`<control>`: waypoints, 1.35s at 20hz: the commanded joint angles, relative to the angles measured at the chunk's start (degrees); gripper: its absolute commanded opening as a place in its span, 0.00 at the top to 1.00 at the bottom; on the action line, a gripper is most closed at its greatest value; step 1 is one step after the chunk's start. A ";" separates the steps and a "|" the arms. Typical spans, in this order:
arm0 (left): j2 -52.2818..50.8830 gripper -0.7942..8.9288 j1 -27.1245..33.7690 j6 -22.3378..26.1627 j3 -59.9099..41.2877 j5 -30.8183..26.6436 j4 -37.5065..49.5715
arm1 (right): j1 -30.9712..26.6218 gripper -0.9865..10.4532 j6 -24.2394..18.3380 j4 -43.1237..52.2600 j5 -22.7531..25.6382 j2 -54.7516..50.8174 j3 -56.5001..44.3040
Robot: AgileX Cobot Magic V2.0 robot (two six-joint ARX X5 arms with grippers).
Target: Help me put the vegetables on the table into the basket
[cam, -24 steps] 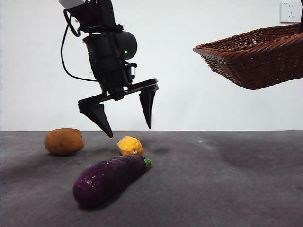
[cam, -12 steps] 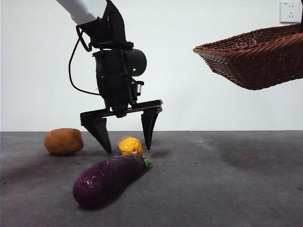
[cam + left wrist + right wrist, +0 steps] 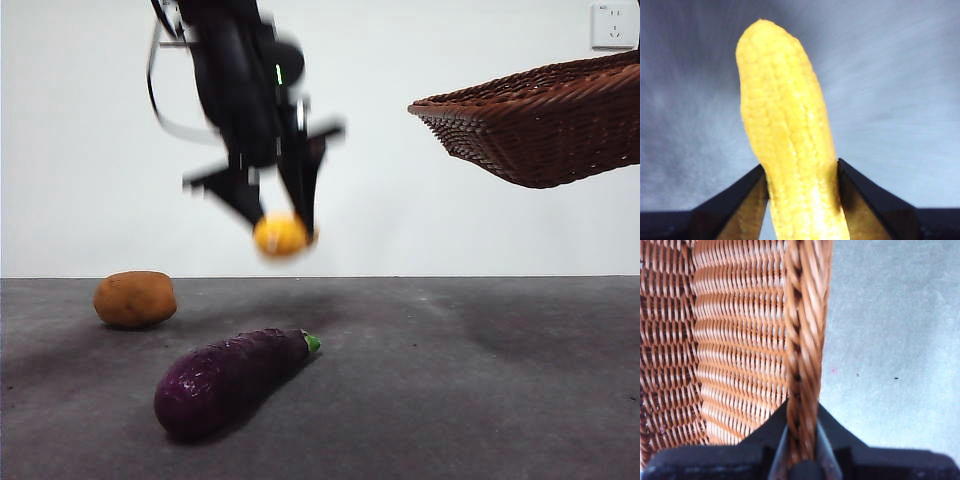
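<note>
My left gripper [image 3: 282,222] is shut on the lumpy yellow vegetable [image 3: 281,235] and holds it in the air above the table [image 3: 450,380], blurred by motion. In the left wrist view the yellow vegetable [image 3: 790,135] looks like a corn cob clamped between the jaws of the left gripper [image 3: 802,195]. The orange-brown potato [image 3: 135,298] lies at the far left. The dark-purple eggplant [image 3: 228,378] lies in front, green stem tip to the right. My right gripper [image 3: 802,440] is shut on the braided rim of the wicker basket [image 3: 735,350], which hangs tilted in the air at the upper right [image 3: 545,120].
A white wall stands behind the table, with a socket [image 3: 612,24] at the top right corner.
My left gripper has dropped around the yellow vegetable, shut on it, and lifted it well above the table. The basket, potato and eggplant have not moved.
</note>
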 commanded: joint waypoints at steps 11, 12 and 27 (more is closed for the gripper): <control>-13.11 0.93 -12.50 -0.22 0.39 1.38 5.77 | 16.79 0.92 9.66 -1.44 12.46 0.09 0.17; -12.66 0.93 -12.63 -0.70 0.39 1.40 5.51 | 17.81 0.92 10.10 -1.49 12.41 0.09 0.17; -12.87 0.31 -3.63 -0.17 2.25 -0.04 6.45 | 21.16 0.92 8.94 -4.66 12.55 0.09 0.09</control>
